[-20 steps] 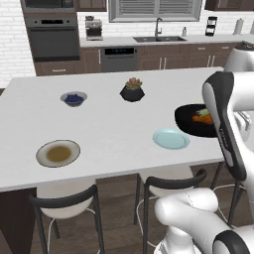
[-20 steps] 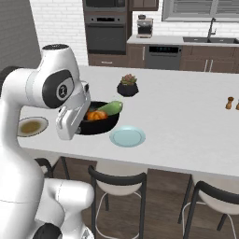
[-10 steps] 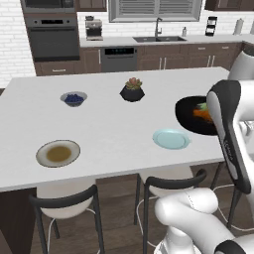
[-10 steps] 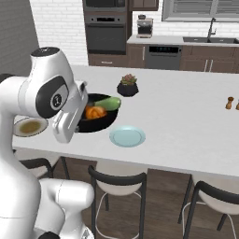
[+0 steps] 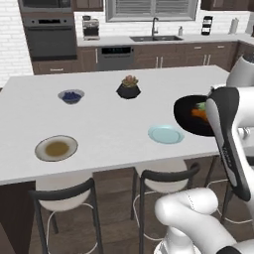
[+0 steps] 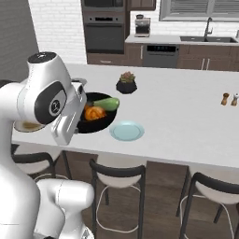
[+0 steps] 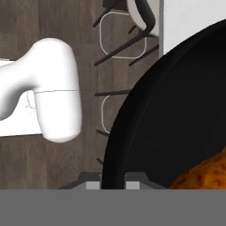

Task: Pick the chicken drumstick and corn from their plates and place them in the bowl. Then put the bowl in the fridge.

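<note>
One black bowl holding one drumstick, one corn, two plates

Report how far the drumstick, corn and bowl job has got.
Done: the chicken drumstick and corn lie in the black bowl, and both plates are bare of food. In hand: the tool is shut on the bowl's rim, carrying it past the counter edge. Left: getting the bowl into the fridge.

A home kitchen: a white island counter with dark stools tucked under its near edge. Along the far wall run dark brown cabinets, a built-in oven, a dishwasher, and a sink below a window.
</note>
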Robot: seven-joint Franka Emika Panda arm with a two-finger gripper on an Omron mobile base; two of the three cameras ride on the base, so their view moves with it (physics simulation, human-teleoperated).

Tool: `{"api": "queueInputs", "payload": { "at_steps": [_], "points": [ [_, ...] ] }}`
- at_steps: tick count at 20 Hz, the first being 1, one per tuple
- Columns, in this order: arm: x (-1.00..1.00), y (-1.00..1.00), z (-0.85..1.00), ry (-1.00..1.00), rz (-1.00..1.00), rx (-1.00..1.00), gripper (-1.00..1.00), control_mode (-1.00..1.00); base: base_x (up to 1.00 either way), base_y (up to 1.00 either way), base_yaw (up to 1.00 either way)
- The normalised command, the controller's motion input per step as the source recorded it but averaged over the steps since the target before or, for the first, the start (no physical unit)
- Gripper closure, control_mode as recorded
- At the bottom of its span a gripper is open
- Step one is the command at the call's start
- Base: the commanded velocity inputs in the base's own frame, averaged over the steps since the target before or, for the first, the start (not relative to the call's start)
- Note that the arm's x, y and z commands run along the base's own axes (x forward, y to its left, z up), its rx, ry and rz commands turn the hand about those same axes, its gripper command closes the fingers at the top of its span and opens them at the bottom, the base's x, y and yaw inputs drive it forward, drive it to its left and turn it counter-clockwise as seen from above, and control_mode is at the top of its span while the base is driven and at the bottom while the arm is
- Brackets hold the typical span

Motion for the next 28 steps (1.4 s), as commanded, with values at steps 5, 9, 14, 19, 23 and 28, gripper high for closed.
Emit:
{"api": "queueInputs", "payload": {
  "at_steps": [5,9,14,19,23,28],
  "points": [
    [0.00,0.00,0.00,0.00,0.00,0.00,1.00,1.00,-0.96,-0.66,-0.38],
    [0.00,0.00,0.00,0.00,0.00,0.00,1.00,1.00,-0.46,-0.44,-0.71],
    [0.00,0.00,0.00,0.00,0.00,0.00,1.00,1.00,-0.06,-0.04,-0.93],
    [0.00,0.00,0.00,0.00,0.00,0.00,1.00,1.00,0.00,0.00,-0.99],
    [0.00,0.00,0.00,0.00,0.00,0.00,1.00,1.00,0.03,0.00,-0.92],
    [0.00,0.00,0.00,0.00,0.00,0.00,1.00,1.00,0.85,0.17,-0.36]
  ]
}}
